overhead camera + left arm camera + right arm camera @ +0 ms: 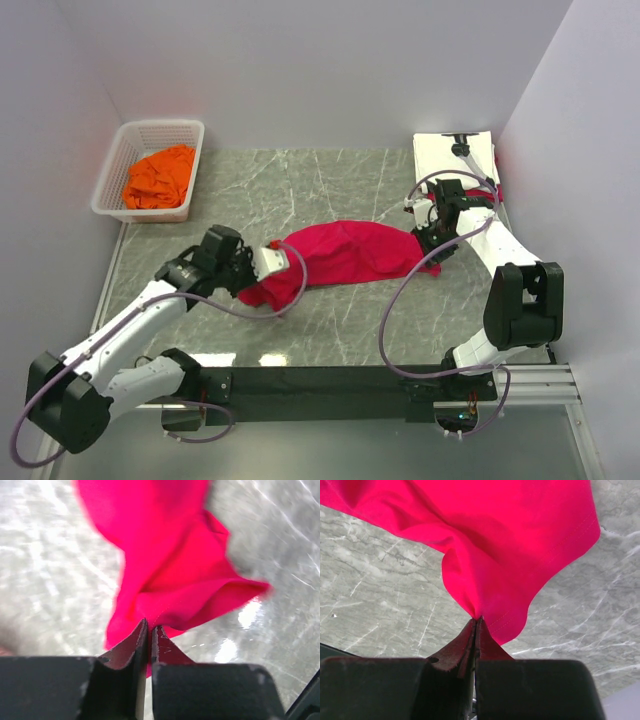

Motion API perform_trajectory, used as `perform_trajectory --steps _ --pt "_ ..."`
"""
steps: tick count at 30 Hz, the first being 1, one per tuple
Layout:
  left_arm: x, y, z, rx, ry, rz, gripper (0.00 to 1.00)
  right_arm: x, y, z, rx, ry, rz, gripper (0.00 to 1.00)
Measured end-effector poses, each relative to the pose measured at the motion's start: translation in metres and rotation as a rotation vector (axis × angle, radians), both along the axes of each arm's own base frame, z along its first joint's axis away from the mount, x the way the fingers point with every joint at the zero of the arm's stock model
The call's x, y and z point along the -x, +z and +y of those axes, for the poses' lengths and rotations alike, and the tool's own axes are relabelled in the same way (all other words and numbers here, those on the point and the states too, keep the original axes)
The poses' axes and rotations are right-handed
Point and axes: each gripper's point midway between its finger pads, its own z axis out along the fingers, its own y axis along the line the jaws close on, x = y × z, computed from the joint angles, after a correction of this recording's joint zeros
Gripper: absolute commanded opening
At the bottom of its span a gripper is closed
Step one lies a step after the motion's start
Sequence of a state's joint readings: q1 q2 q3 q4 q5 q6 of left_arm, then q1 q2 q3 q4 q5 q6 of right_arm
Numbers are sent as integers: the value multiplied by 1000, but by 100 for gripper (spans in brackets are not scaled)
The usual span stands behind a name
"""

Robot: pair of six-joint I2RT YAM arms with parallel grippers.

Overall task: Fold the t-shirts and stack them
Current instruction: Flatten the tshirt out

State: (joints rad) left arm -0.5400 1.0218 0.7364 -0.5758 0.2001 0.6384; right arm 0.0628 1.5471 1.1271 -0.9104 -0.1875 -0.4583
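The crimson-red t-shirt [340,255] lies partly on the marble table, its ends raised in both grippers. My left gripper [262,275] is shut on its left end; the left wrist view shows the jaws [149,627] pinching red cloth [170,565]. My right gripper [432,252] is shut on its right end; the right wrist view shows the jaws [477,622] pinching the hemmed edge [520,555]. The white t-shirt with black print [455,158] lies folded at the back right. The orange t-shirt [160,177] lies crumpled in the basket.
A white lattice basket [120,160] stands at the back left by the wall. White walls close in the left, back and right sides. A black rail [320,380] runs along the near edge between the arm bases.
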Motion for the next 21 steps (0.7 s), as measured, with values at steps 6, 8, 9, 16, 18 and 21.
perform_trajectory --steps 6,8,9,16,18,21 --pt "-35 51 26 69 140 -54 1 -7 12 -3 17 -1 -36 0" --pt "-53 71 40 100 211 -63 1 -18 28 -4 20 -3 -88 0" --pt "-64 83 46 122 246 -76 1 -23 36 -4 22 -3 -114 0" --pt "-127 207 90 320 433 -284 1 -49 130 -12 51 -6 -416 0" --pt "-127 234 92 365 441 -338 1 -47 155 -13 56 -6 -493 0" --pt "-116 265 90 430 445 -399 1 -39 190 -17 68 -5 -601 0"
